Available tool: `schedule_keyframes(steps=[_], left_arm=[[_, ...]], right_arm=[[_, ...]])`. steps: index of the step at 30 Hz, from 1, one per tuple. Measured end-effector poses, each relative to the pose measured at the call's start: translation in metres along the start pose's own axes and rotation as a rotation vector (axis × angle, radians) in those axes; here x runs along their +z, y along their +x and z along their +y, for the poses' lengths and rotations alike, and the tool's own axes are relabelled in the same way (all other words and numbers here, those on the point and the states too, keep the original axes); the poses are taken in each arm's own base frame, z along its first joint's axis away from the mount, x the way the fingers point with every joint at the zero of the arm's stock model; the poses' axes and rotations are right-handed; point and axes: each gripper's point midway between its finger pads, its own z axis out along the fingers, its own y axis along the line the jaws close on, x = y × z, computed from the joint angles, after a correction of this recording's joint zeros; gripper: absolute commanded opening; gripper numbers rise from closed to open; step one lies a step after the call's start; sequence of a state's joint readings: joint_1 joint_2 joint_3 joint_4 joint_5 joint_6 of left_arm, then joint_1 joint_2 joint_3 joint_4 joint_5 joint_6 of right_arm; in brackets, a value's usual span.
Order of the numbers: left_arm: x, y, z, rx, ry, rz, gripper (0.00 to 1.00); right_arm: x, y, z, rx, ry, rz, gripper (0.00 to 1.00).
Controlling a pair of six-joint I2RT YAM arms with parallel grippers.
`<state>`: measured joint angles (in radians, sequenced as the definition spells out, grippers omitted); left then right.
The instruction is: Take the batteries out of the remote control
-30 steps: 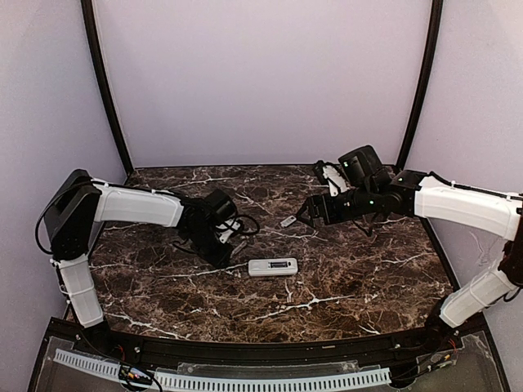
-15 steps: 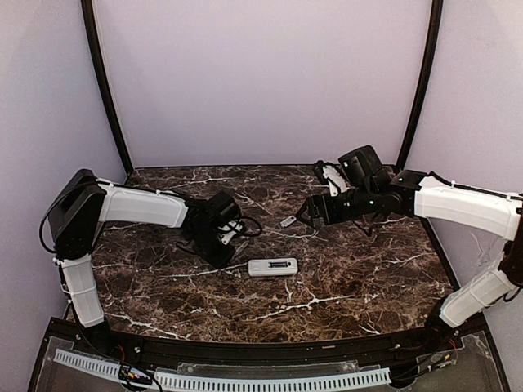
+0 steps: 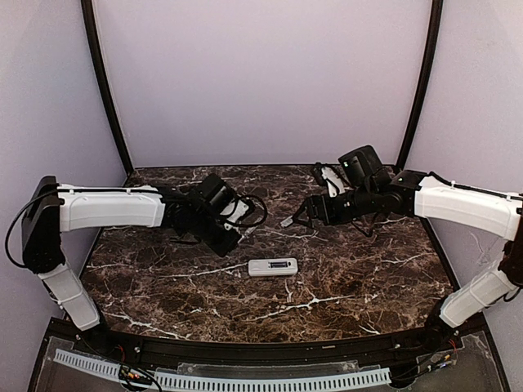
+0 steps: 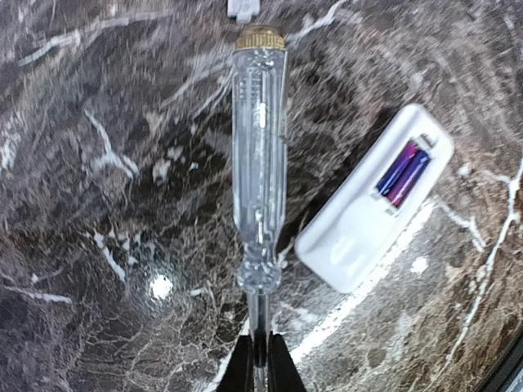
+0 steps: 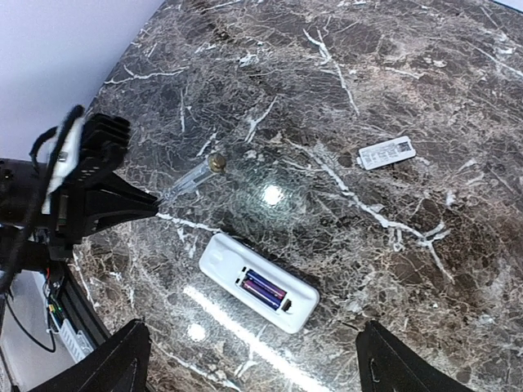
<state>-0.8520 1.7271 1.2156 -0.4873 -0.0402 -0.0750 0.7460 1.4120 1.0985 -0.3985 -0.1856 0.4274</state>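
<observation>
The white remote control (image 3: 273, 266) lies back up on the marble, its recess uncovered. Two purple-red batteries (image 4: 403, 171) sit side by side in that recess, also clear in the right wrist view as batteries (image 5: 263, 290) inside the remote control (image 5: 225, 257). My left gripper (image 4: 260, 359) is shut on the metal shaft of a clear-handled screwdriver (image 4: 259, 147), whose brass cap points away from me; the remote control (image 4: 351, 237) lies just to its right. In the top view the left gripper (image 3: 231, 235) is behind and left of the remote. My right gripper (image 3: 306, 214) hangs open, well above and behind the remote.
The small pale-grey cover piece (image 5: 386, 153) lies flat on the marble behind the remote, near the right gripper, and shows as the cover piece (image 3: 288, 220) in the top view. Black frame posts and lilac walls close in the table's back and sides.
My left arm has stretched out and its wrist has swung back and to the right, away from the remote's left end. The right arm has hardly moved.
</observation>
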Motion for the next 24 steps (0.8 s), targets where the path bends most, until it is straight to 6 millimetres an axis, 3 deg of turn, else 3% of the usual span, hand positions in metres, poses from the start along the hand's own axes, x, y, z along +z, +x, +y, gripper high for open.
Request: schedule_keyframes(steps=[4, 7, 16, 24], left_arm=[[-0.032, -0.023, -0.012, 0.056, 0.03, -0.146, 0.0], [-0.045, -0.033, -0.019, 0.098, 0.047, -0.216, 0.0], [-0.05, -0.038, -0.045, 0.257, 0.083, -0.315, 0.0], [-0.056, -0.045, -0.062, 0.436, 0.01, -0.411, 0.0]], right_arm=[[-0.002, 0.004, 0.01, 0.027, -0.057, 0.021, 0.87], [-0.006, 0.005, 0.019, 0.046, -0.105, 0.03, 0.87], [-0.015, 0.015, 0.048, 0.15, -0.265, 0.11, 0.84], [-0.018, 0.023, 0.059, 0.311, -0.323, 0.182, 0.84]])
